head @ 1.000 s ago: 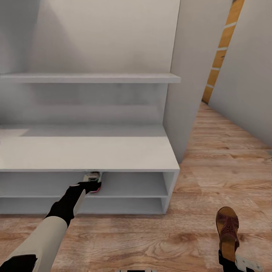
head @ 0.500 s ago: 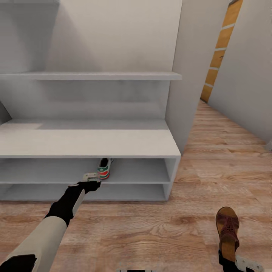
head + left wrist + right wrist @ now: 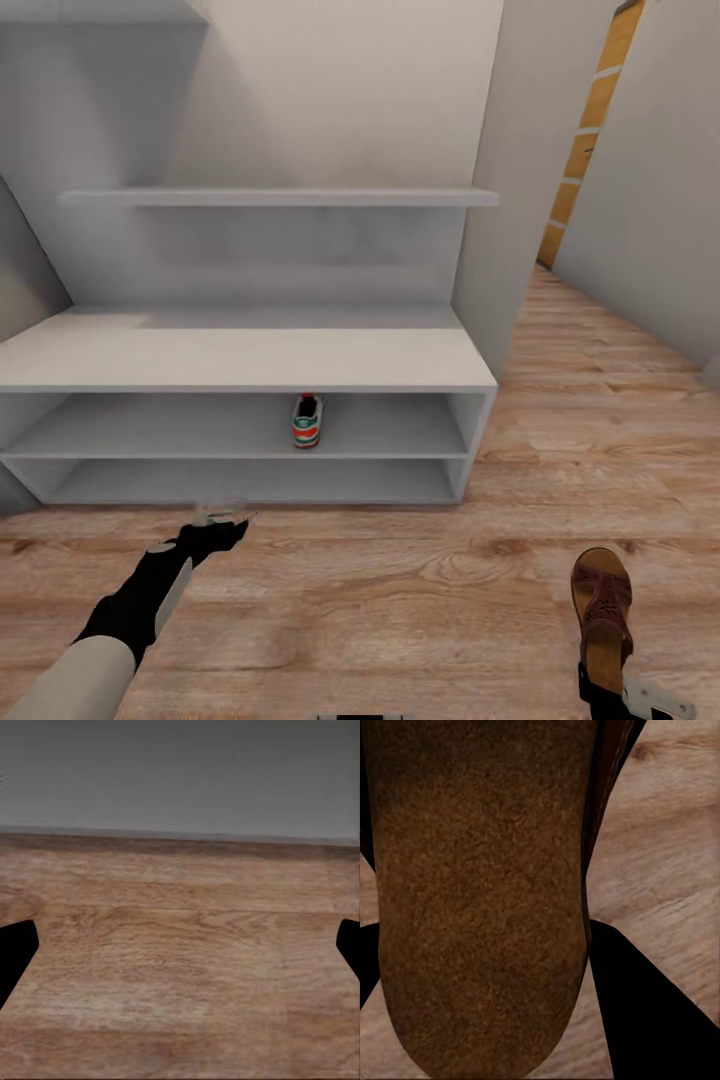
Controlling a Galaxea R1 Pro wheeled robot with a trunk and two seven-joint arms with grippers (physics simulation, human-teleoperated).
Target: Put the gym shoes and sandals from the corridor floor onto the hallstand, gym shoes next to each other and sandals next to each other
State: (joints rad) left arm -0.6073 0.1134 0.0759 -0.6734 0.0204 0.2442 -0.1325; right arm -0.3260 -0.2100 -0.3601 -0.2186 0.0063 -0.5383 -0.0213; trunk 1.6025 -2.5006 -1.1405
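One gym shoe (image 3: pixel 307 421), white with green stripes and an orange-red heel, stands on the upper open shelf of the pale-grey hallstand (image 3: pixel 240 360), heel toward me. My left gripper (image 3: pixel 222 515) hovers over the corridor floor (image 3: pixel 400 600) in front of the rack. It is open and empty, its dark fingertips (image 3: pixel 15 952) wide apart over the planks. My right gripper (image 3: pixel 604 690) is low at the near right, shut on a dark brown sandal (image 3: pixel 603 605). The sandal's tan insole (image 3: pixel 480 892) lies between its fingers.
A floating shelf (image 3: pixel 270 197) hangs above the bench top. A grey wall pillar (image 3: pixel 510 200) stands right of the rack. Beyond it the corridor runs back toward an orange door (image 3: pixel 590 120). Bare planks stretch between me and the rack.
My left gripper has let go of the gym shoe on the upper shelf and drawn back out over the floor. The view has pulled away from the rack. The right arm still holds the sandal.
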